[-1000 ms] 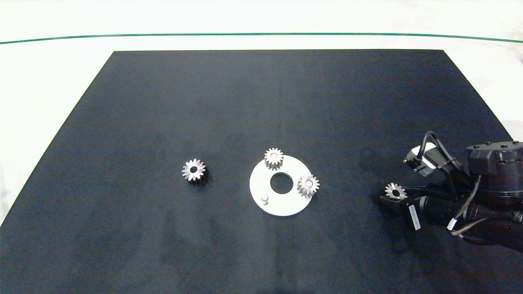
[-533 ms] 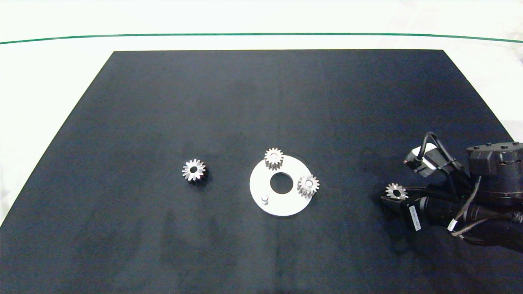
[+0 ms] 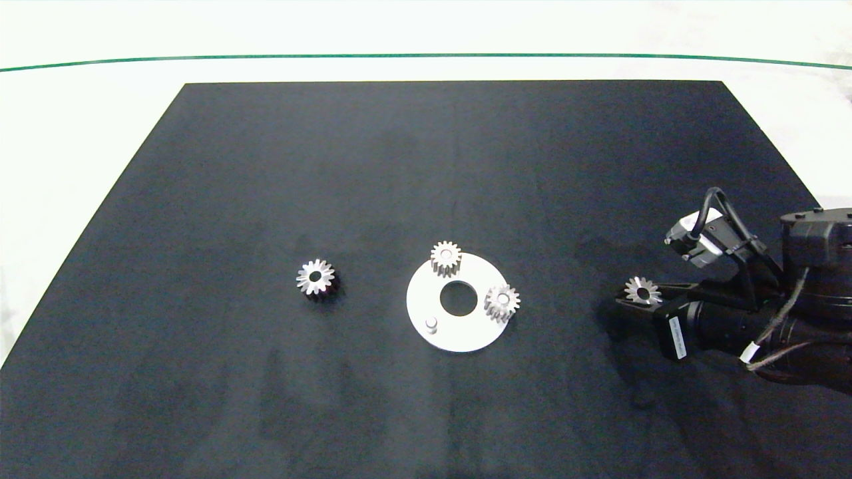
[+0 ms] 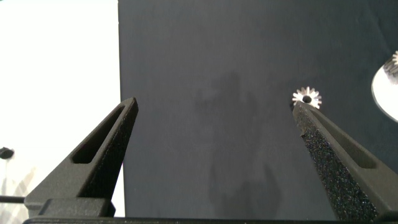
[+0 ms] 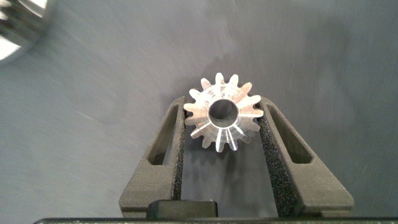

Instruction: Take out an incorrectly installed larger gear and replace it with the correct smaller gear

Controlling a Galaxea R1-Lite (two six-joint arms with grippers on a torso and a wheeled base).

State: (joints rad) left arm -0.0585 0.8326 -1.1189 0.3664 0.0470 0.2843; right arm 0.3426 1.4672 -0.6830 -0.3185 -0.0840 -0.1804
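1. The small silver metal gear with short teeth [image 5: 222, 119] has a bright, machined face with fine radial marks, and its flanks look darker.
2. The right gripper's [image 5: 222, 134] two grey fingers [image 5: 281, 149] carry rough, foam-like black pads (grainy, not smooth) pressed against that gear.
3. The flat round silver metal plate [image 3: 466, 332] looks smooth and pale, with a satin sheen.
4. The black cloth mat [image 3: 426, 166] is matt, faintly mottled.
5. The silver metal gear with long pointed star-like teeth [image 3: 315, 277] glints brightly.
6. The left gripper's [image 4: 214, 124] fingers look like matt dark plastic.
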